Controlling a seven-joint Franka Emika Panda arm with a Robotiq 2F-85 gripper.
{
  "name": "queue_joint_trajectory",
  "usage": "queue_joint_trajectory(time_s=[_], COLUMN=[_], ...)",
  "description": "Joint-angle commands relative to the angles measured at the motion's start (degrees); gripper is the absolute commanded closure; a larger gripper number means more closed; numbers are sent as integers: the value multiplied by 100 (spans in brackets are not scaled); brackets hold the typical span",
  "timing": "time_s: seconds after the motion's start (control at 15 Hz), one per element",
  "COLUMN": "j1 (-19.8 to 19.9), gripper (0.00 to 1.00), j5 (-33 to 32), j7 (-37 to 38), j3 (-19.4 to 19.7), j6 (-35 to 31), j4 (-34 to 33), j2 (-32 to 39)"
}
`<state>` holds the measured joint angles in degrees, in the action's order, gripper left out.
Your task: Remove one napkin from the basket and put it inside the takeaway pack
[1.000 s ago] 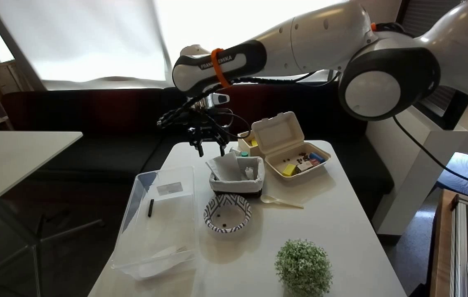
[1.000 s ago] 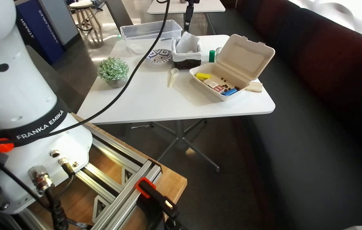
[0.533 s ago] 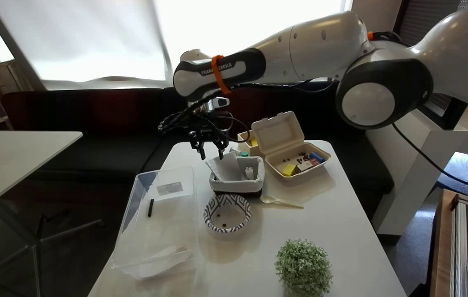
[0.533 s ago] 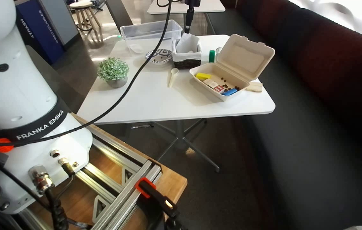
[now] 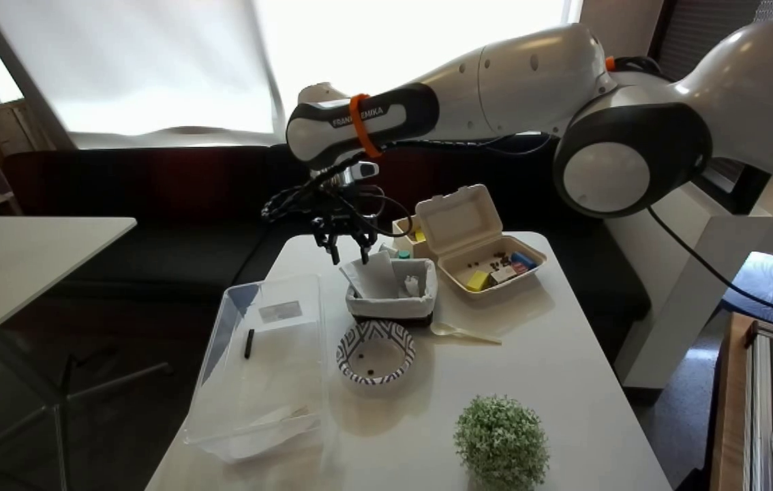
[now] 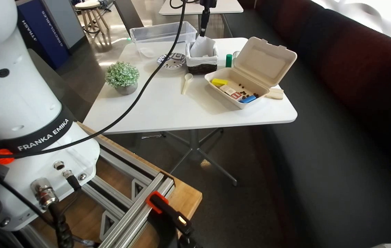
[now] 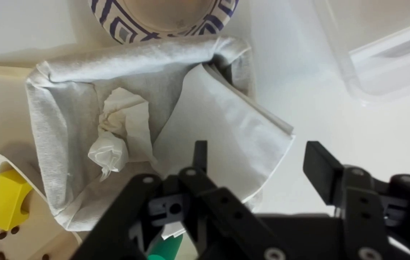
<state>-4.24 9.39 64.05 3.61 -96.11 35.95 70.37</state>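
Note:
The basket, a dark woven box with a white cloth liner, stands at the table's far part in both exterior views (image 5: 393,309) (image 6: 201,61). Pale folded napkins (image 5: 374,275) lean in it, a corner sticking over the rim. In the wrist view the napkin stack (image 7: 223,126) lies right of a crumpled paper (image 7: 111,144). My gripper (image 5: 350,258) is open and empty above the napkins' raised edge. In the wrist view the left finger overlaps the napkins and the right finger (image 7: 322,171) is beyond their edge. The takeaway pack (image 5: 458,218) stands open beside the basket, its lid up.
The pack holds a yellow block (image 6: 219,82), a blue piece and small brown beans. A patterned bowl (image 5: 376,351), a spoon (image 5: 463,333), a clear tub (image 5: 270,368), a green-capped item (image 6: 229,60) and a plant (image 5: 502,440) stand around the basket.
My gripper has come down a little toward the raised napkin edge, mostly in the first half second. It is still open but closing. The napkins, basket and pack have not moved.

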Motion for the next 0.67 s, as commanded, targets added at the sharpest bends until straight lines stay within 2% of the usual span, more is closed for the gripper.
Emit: queue_joint_trajectory(time_s=[0.0, 0.2, 0.6], j1=[-15, -14, -17], gripper=[34, 41, 42], j5=[-40, -38, -43], j7=[107, 104, 100], j3=[21, 19, 23], j6=[253, 308, 416], j4=[-387, -390, -408], j2=[233, 234, 236])
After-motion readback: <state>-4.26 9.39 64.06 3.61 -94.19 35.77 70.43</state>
